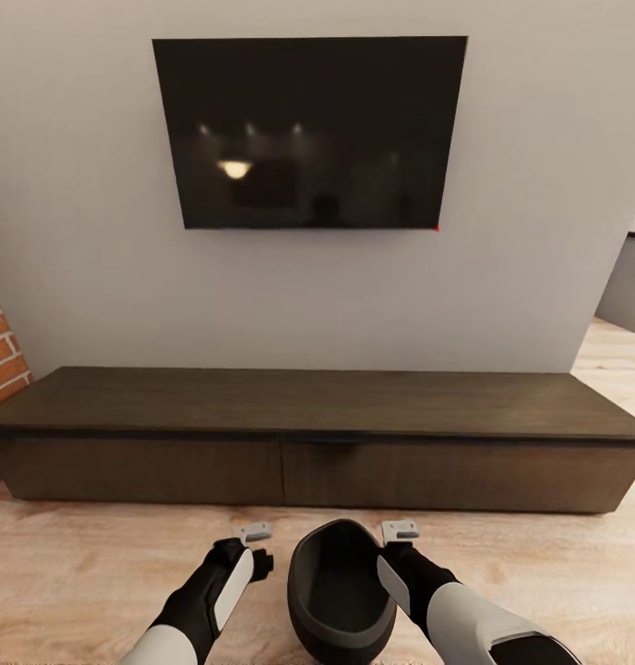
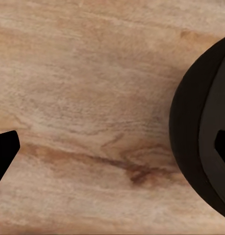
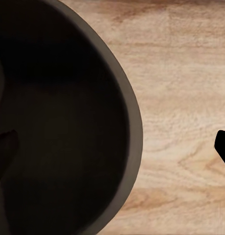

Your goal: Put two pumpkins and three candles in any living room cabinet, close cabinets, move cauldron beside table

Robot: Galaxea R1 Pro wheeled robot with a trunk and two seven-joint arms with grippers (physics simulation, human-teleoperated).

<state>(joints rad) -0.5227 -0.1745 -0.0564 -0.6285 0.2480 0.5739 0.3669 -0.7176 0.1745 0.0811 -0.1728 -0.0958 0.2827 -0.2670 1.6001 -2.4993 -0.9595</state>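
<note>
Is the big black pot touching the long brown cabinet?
Apart. In the head view, bare wooden floor shows between the pot and the cabinet.

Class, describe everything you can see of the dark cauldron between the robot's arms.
The cauldron is a round, matt black-grey bowl-like pot with a thick rounded rim and a dark hollow inside in which nothing can be made out. It sits between the two arms over pale wood flooring, before the low dark cabinet. The right gripper straddles its rim; whether it grips is unclear.

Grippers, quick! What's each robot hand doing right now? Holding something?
Left gripper: open, holding nothing, beside the cauldron.
Right gripper: open, one finger inside the cauldron and one outside, straddling its rim; not clamped.
</note>
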